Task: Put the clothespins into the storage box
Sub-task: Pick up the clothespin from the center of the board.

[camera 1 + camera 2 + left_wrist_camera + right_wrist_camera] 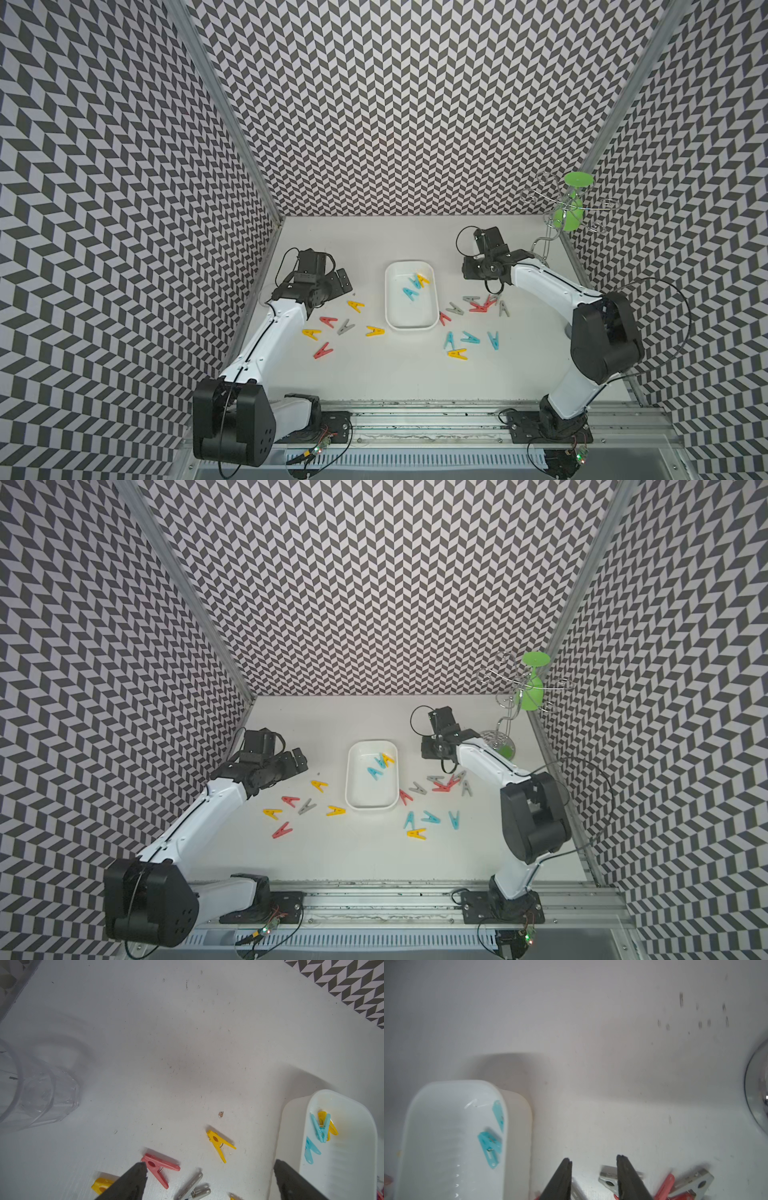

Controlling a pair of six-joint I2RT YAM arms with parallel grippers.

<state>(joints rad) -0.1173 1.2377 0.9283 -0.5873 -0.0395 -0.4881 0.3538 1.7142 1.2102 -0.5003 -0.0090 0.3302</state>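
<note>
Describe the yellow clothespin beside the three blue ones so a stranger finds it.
Find the shallow white plastic storage box mid-table. On its right-arm side, toward the robot, lie three light blue plastic clothespins. The yellow plastic clothespin lies nearest the robot, the only yellow one there.

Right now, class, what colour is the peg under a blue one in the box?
Yellow peg; left wrist view shows it best.

Wire rack (495,738), green goblet (530,696) hung; clear cup (41,1095).
</note>
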